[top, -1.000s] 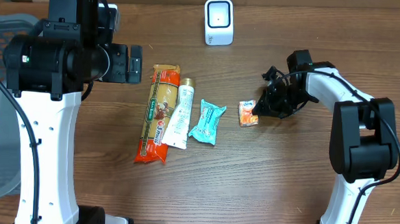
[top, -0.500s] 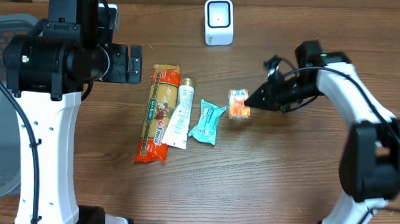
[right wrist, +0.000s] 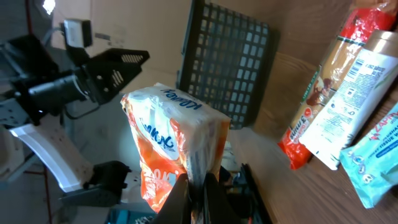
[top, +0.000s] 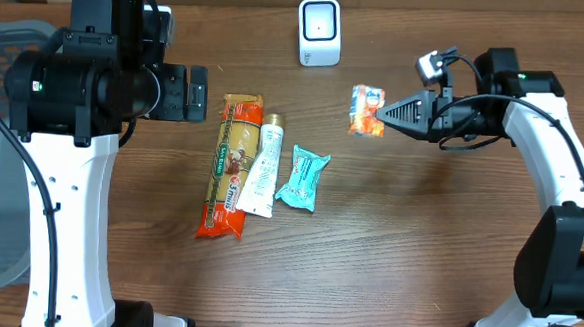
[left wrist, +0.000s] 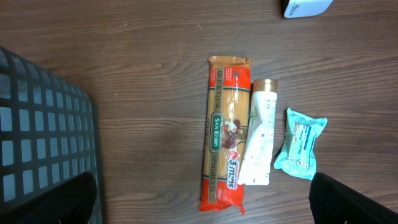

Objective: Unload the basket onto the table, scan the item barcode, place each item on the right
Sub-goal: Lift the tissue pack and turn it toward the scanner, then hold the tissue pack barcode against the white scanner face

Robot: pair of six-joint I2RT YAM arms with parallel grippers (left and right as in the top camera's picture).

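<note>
Pasta packet [top: 229, 166], tube [top: 262, 167] and pouch [top: 302, 178] lie side by side; scanner [top: 319, 31] behind them; small packet [top: 366, 110] to its right.

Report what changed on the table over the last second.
The right gripper, shut on the small orange-and-white packet throughout, carried it from near the teal wrapper toward the white barcode scanner and now holds it clear of the table. Nothing was grasped or released. The long orange pasta packet, the white tube, the teal wrapper and the open left gripper stayed put.
</note>
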